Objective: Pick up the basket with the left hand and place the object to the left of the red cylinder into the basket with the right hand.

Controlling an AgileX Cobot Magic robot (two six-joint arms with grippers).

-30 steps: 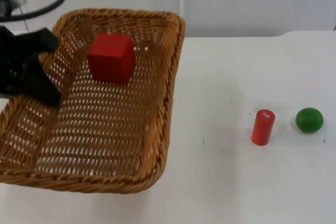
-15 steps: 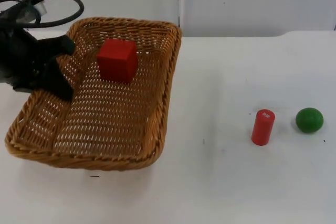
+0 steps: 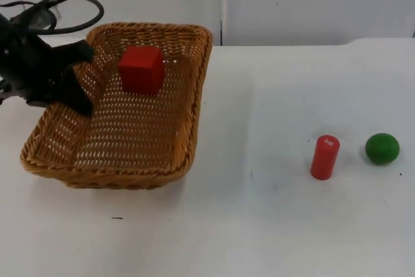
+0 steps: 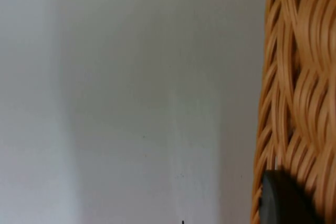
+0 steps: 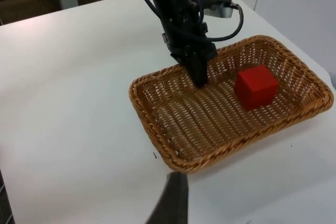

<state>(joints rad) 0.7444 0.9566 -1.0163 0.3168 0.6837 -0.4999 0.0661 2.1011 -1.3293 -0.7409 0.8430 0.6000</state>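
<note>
Over at the left, the left tool (image 3: 72,89) is clamped on the rim of the woven wicker basket (image 3: 168,167), a red cube (image 3: 141,68) inside. Rightward on the white table (image 3: 259,225) stand a red cylinder (image 3: 324,157) and a round green ball (image 3: 382,148).

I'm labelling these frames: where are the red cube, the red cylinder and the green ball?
red cube (image 3: 140,69), top view, its front face, inside the basket.
red cylinder (image 3: 324,157), top view, its side.
green ball (image 3: 382,148), top view, its middle.
</note>
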